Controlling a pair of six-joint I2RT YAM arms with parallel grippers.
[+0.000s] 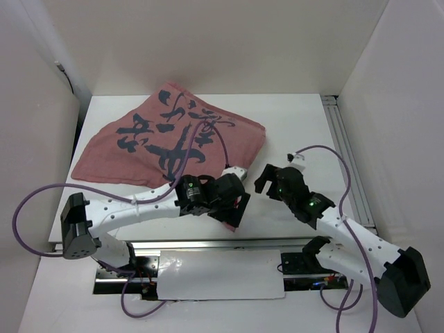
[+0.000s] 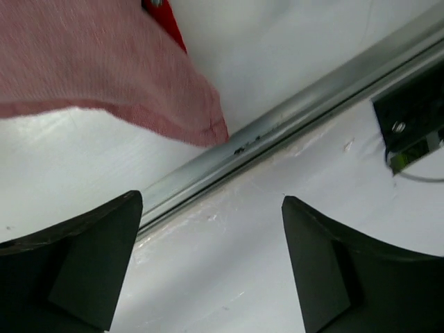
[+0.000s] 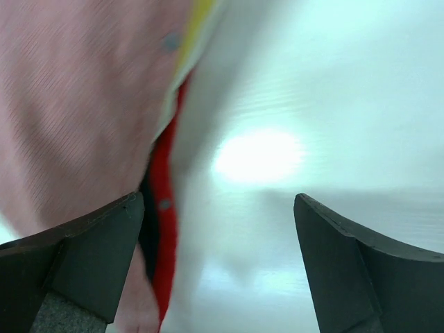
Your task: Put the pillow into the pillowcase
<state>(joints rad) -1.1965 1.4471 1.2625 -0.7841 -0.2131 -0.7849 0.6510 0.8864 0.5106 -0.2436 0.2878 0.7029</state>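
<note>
Your left gripper [image 2: 210, 232] is wide open. Its two dark fingers [image 2: 83, 267] stand far apart, and nothing is between them. Under them you see only the white table [image 2: 229, 284] and a shiny metal rail [image 2: 326, 90] along the table's near edge. Just past the fingers, one corner of the pillowcase [image 2: 104, 62] lies right by that rail. It does not touch the fingers.

Your right gripper [image 3: 218, 229] is wide open too, and its fingers [image 3: 361, 277] hold nothing. The left one sits close to the pink cloth. This view is too blurry to tell if they touch. Next to the pink cloth is a bright red strip [image 3: 166, 236], and above it a thin yellowish edge [image 3: 196, 24]. You cannot tell what that edge belongs to.

From above, both grippers hang over the near middle of the table, close to each other. The pillowcase spreads from the table's left edge to past the middle, up toward the back edge. Its faded pinkish-red side faces up, with big dark brush marks on it. It looks a bit plump and wrinkly. The pillow is hidden in this view, so you cannot tell what is inside the case.
</note>
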